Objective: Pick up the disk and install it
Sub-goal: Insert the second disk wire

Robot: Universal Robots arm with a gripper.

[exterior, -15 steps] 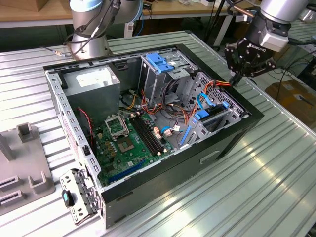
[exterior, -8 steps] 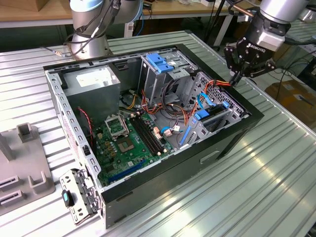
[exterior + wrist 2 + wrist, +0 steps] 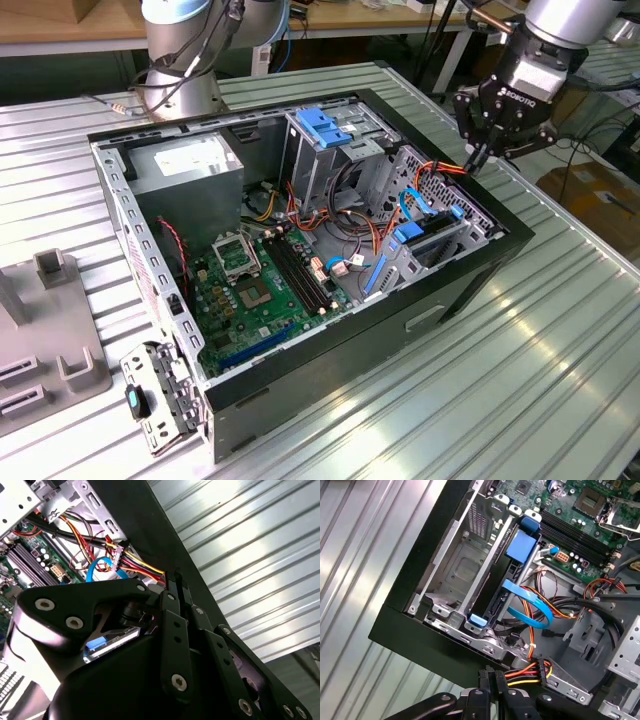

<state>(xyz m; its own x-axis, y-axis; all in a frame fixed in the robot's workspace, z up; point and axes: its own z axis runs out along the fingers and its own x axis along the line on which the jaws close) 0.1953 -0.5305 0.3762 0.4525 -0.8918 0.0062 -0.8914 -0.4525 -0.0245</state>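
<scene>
We see a ribbed metal table (image 3: 520, 350) with a brushed, reflective sheen. The computer case (image 3: 480, 265) has matt black painted outer walls and bare grey sheet metal inside. The motherboard (image 3: 255, 295) is glossy green. The gripper (image 3: 478, 152) is matt black metal with bright screw heads. In the first wrist view, a smooth blue plastic bracket (image 3: 522, 545) and a glossy blue flat cable (image 3: 527, 605) stand out.
</scene>
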